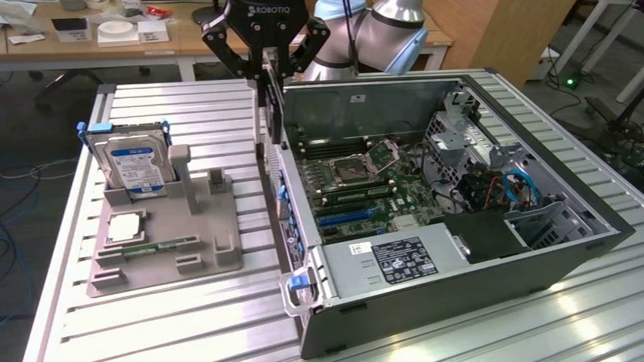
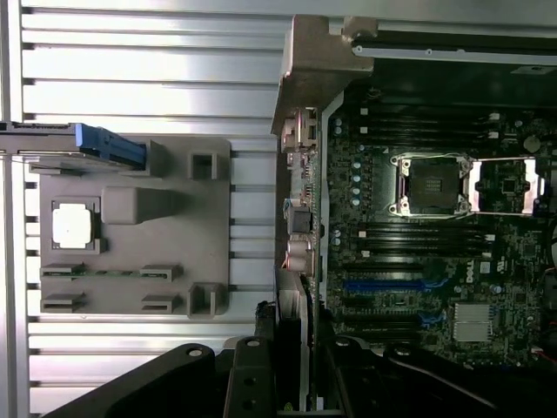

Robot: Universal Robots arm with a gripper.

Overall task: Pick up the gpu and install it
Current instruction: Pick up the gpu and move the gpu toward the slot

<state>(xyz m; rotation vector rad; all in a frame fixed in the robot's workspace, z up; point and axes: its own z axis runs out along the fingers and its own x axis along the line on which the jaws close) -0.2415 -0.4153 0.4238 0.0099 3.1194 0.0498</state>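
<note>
The gpu [image 1: 273,113] hangs on edge from my gripper [image 1: 270,72], a thin dark card seen from its narrow side. It hovers over the rear wall of the open computer case [image 1: 563,249], between the case and the grey parts holder [image 1: 171,241]. In the wrist view the gripper [image 2: 291,366] is shut on the gpu [image 2: 294,305], whose silvery bracket edge faces the camera. The card sits just outside the motherboard [image 2: 418,244], roughly level with its blue slot [image 2: 383,285]. That blue slot [image 1: 348,219] lies bare in the exterior view.
The grey holder carries an upright hard drive [image 1: 136,162], a square processor chip [image 1: 123,226] and a green memory stick [image 1: 161,246]. A power supply [image 1: 397,260] fills the case's near end. Drive cages and cables [image 1: 503,181] crowd the exterior view's right.
</note>
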